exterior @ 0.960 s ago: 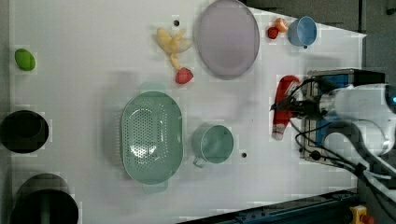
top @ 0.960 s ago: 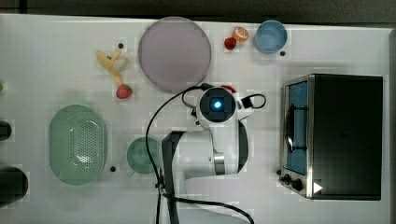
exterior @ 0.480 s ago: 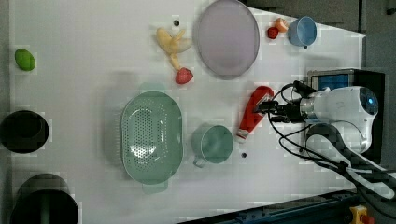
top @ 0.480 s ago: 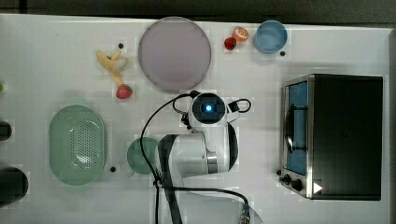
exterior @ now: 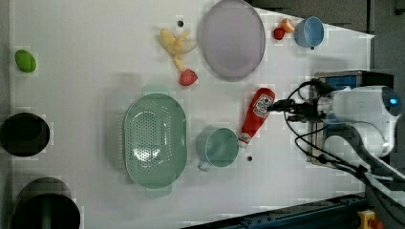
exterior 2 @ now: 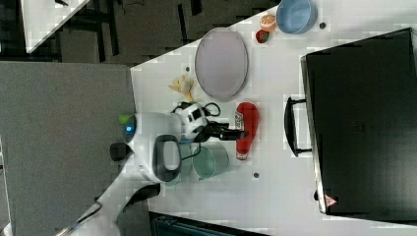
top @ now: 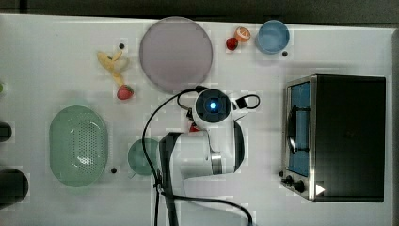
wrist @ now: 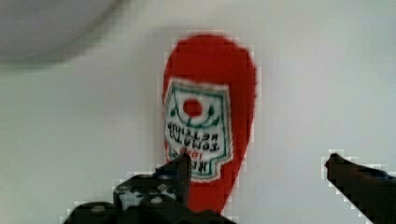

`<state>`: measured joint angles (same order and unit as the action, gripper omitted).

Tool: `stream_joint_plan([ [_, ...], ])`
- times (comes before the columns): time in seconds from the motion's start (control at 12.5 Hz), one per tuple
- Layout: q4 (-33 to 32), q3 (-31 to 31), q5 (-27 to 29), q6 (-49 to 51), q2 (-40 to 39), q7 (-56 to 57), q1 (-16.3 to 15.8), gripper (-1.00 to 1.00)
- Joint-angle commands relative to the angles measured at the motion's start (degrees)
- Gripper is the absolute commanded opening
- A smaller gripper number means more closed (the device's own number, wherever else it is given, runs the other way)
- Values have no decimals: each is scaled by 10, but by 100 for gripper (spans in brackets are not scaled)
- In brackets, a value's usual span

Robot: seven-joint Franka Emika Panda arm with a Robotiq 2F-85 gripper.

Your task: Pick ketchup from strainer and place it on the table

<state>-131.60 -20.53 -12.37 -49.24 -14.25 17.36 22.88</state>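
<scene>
The ketchup (exterior: 255,117) lies flat on the table (exterior: 95,62), label up, right of centre in the left view, its white cap pointing toward the lower edge of the frame and just beside the rim of a round green cup (exterior: 217,147). In the right view the ketchup (exterior 2: 246,129) lies near the middle of the frame, between the green cup (exterior 2: 210,161) and the handle of a black toaster oven (exterior 2: 364,123).

The gripper (wrist: 254,175) hovers over the bottle's labelled body with its jaws spread wide, one fingertip (wrist: 183,163) over the edge of the label, the other well off to the side over bare table; nothing is pinched between them. In the left view the gripper (exterior: 278,103) sits just beside the bottle's broad end.

The strainer (exterior: 154,139) stands empty at centre-left of the left view, just beside the cup. A grey-lilac plate (exterior: 231,38) fills the upper centre, with a peeled banana (exterior: 175,44) and a strawberry (exterior: 188,77) to its left. A blue bowl (exterior: 308,32) sits in the upper right.
</scene>
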Motion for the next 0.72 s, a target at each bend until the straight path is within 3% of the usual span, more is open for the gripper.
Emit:
stream_joint_plan([
  [0.08,89,-4,56,68,69,-35,2,100],
  [0.32,182,-6,131,188,98,-55,2,100],
  [0.72,343,-8,130,357,104,-115,0,100],
])
